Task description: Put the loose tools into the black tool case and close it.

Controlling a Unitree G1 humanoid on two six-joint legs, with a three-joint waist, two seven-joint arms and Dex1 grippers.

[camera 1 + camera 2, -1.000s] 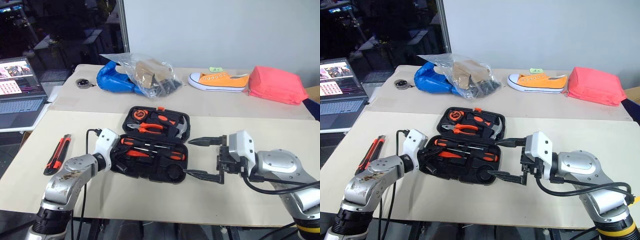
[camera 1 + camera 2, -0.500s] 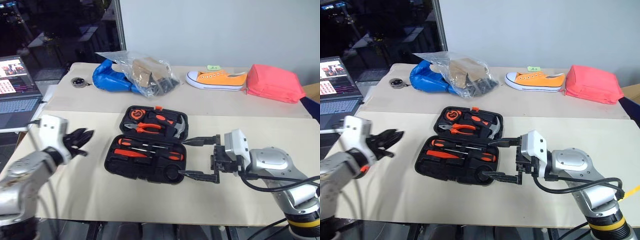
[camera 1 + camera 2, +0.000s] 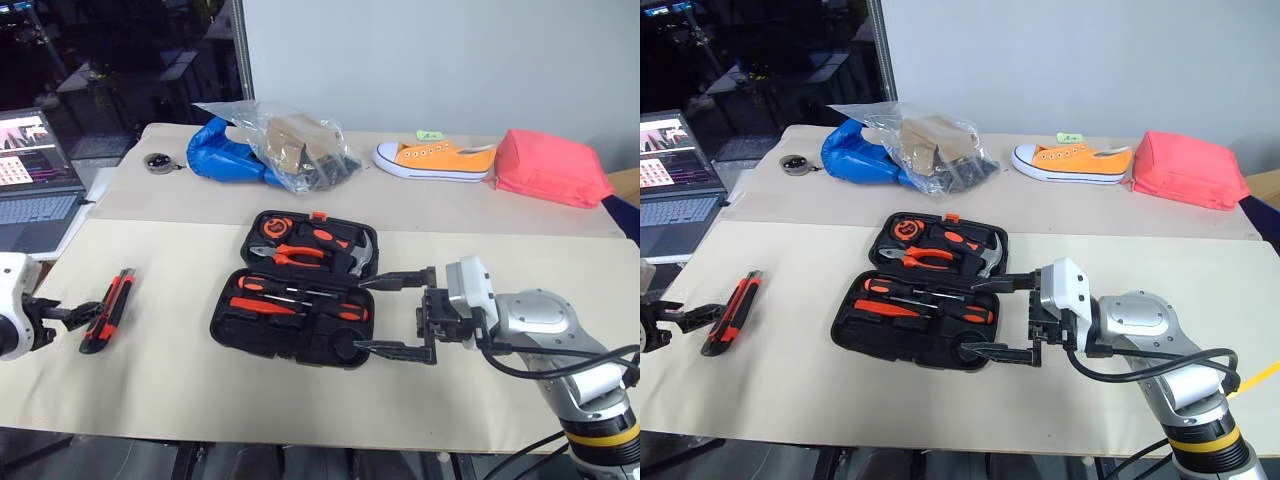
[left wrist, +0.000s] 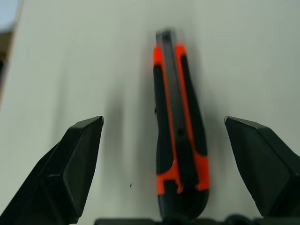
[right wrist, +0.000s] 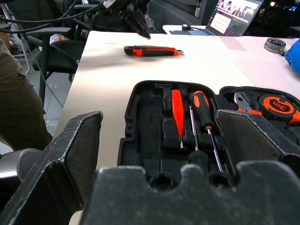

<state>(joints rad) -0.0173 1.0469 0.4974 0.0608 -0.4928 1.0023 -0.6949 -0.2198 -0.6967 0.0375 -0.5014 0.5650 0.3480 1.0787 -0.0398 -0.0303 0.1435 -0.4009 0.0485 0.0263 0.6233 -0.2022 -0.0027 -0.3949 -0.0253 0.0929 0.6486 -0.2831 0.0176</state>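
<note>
Black tool case (image 3: 300,300) lies open at centre of frame on bench (image 3: 180,370) (screwdrivers and pliers sit in slots). Utility knife (image 3: 107,309) lies at left of frame, outside case. Left gripper (image 4: 176,154) released, fingers spread either side of knife, not touching. Right gripper (image 3: 395,315) released, at case's right edge.
</note>
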